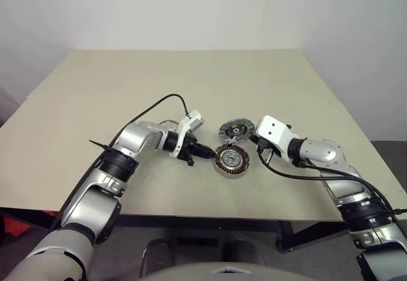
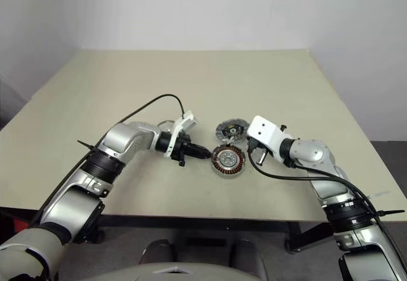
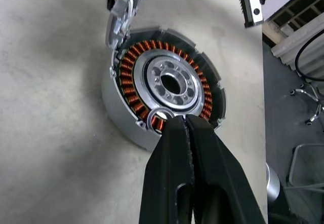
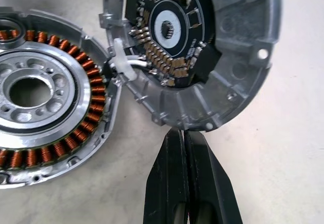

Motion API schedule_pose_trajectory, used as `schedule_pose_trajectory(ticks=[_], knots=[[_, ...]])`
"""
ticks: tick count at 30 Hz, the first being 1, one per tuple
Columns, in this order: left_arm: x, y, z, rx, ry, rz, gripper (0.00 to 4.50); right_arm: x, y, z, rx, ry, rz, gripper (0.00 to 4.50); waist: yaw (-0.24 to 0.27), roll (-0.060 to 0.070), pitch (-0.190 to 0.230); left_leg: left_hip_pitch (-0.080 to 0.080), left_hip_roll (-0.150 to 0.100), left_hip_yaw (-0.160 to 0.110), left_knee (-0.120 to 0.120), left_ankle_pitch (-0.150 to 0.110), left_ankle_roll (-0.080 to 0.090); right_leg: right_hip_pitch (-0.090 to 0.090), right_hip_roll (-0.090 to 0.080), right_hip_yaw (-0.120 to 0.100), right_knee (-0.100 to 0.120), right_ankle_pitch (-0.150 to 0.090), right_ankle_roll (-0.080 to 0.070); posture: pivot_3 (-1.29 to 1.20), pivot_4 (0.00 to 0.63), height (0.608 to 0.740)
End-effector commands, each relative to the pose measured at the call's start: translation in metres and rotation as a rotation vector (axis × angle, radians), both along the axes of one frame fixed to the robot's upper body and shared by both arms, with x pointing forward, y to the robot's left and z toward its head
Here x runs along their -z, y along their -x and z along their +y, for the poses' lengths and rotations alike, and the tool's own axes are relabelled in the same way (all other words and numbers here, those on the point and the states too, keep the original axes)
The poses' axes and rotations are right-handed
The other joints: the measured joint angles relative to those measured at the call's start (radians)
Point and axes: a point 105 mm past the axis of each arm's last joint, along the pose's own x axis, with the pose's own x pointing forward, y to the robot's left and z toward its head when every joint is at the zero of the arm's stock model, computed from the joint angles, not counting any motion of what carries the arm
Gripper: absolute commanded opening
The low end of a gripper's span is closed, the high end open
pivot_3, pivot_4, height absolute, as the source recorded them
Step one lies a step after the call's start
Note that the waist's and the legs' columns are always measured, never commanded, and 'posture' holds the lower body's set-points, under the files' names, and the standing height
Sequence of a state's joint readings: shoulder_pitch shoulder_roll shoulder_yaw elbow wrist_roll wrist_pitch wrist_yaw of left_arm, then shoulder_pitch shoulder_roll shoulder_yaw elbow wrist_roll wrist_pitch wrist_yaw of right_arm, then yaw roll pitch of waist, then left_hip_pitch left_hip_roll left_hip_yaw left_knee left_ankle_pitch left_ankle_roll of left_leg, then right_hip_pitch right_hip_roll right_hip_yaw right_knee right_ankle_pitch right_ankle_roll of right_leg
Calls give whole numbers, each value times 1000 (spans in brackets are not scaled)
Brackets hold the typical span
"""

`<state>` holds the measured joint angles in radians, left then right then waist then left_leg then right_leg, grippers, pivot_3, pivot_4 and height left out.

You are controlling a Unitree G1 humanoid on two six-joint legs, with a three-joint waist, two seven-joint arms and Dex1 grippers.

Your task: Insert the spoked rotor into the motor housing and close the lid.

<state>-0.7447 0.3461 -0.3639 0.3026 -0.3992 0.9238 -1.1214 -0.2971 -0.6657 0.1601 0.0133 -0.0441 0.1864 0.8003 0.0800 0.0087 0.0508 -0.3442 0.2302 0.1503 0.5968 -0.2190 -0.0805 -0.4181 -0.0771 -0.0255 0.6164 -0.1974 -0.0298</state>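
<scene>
A beige table with a plain matte top is seen filling the middle of the head views. Two round parts are laid directly on it, near the front edge and slightly right of the frame's centre. The motor housing, with its copper windings around a silver centre, is placed lower; the lid, grey-rimmed with a black centre, is set just above it, the two rims touching.

On the table, the motor housing is placed near the front edge. The lid is found just behind it, touching it. The spoked rotor is lying behind the left arm's wrist.
</scene>
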Motion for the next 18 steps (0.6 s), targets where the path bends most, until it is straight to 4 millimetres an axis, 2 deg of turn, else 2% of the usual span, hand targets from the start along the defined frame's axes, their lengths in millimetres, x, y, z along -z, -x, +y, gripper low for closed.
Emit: schedule_pose_trajectory(ticks=[1,8,18], knots=[[-8,1,-6,38,1,-33,56,-13,-6,0,4,-7,-59,0,0,0,0,0,0,0,0,0,0,0,0,0,0,0,0,0,0,740],[-11,1,-15,59,-12,-52,56,-15,-4,5,4,-24,-77,0,0,0,0,0,0,0,0,0,0,0,0,0,0,0,0,0,0,740],[-15,-1,-22,77,-26,-84,56,-28,-6,13,9,-37,-108,0,0,0,0,0,0,0,0,0,0,0,0,0,0,0,0,0,0,740]])
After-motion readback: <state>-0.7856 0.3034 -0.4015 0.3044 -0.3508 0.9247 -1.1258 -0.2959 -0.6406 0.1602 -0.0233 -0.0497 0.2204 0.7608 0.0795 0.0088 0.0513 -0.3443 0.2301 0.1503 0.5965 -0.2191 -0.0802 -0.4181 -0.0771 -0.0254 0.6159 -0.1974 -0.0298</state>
